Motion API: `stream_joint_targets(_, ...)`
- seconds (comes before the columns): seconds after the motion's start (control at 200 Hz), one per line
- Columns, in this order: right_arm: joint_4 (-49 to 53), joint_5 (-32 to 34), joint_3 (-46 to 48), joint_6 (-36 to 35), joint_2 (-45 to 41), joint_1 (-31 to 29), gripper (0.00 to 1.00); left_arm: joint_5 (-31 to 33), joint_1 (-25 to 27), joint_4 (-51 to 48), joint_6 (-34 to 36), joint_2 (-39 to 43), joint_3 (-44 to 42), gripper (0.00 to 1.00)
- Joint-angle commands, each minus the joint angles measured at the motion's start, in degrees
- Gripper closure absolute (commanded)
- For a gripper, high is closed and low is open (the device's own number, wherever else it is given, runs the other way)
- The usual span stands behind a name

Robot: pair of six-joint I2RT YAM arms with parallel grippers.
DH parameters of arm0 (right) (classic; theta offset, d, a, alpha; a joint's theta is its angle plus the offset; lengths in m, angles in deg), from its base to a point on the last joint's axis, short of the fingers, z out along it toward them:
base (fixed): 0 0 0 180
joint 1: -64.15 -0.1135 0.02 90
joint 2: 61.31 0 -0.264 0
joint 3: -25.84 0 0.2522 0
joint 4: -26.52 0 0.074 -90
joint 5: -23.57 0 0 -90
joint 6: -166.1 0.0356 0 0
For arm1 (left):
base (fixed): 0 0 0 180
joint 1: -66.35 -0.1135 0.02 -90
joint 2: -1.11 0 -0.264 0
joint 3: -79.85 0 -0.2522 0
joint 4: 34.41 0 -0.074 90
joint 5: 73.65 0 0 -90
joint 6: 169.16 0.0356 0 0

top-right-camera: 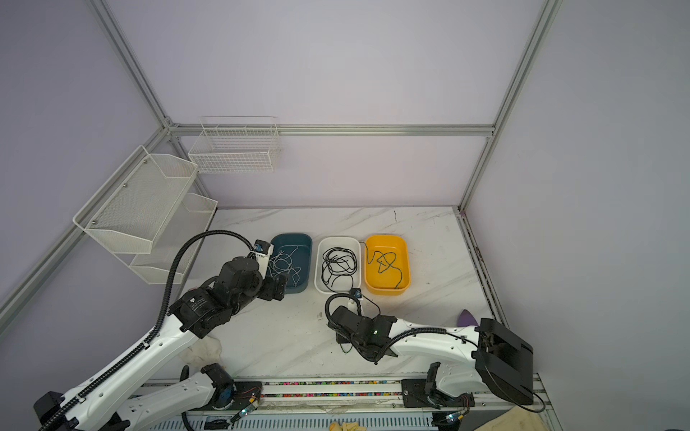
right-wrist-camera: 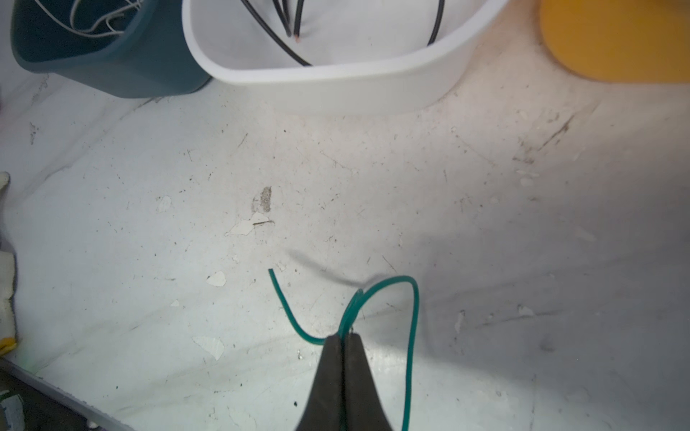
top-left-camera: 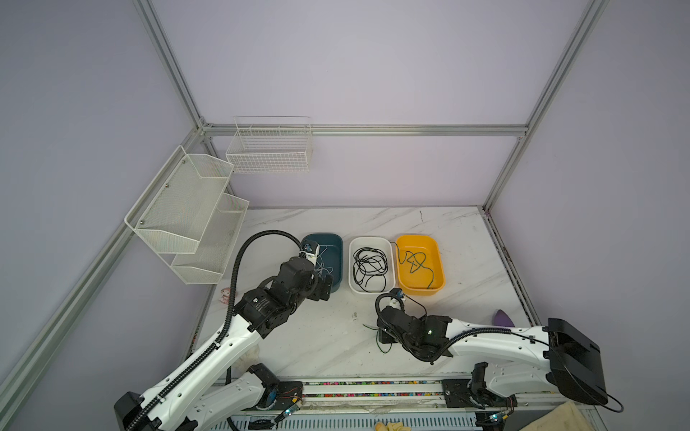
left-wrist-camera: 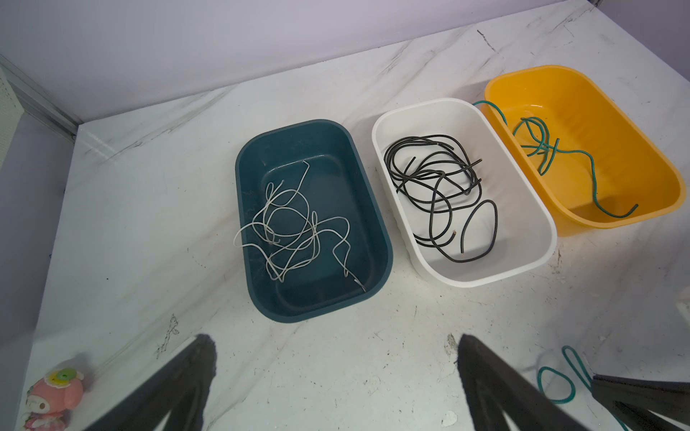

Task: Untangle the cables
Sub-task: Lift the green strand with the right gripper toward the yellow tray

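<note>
Three tubs stand in a row. The blue tub holds white cables, the white tub black cables, and the yellow tub a dark green cable whose end hangs over the rim. Another green cable lies looped on the table in front of the white tub, and it also shows in a top view as a thin green cable. My right gripper is shut on this loop, low at the table. My left gripper hangs open and empty in front of the blue tub.
A pink toy figure sits at the table's left edge. White wire baskets hang on the left wall. A purple object lies near the right edge. Marble table stretches between the two arms.
</note>
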Motion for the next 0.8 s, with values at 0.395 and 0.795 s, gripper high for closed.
stream_joint_targets(0.395, 13.2, 5.0, -18.4, -17.8, -13.3, 24.1, 1.0, -0.3, -0.5, 1.3, 1.1, 0.5, -1.4, 0.0)
stream_joint_targets(0.795, 3.2, -8.1, -23.9, -23.4, 1.6, 42.5, 1.0, -0.9, -0.5, 1.2, 1.2, 0.5, -1.6, 0.0)
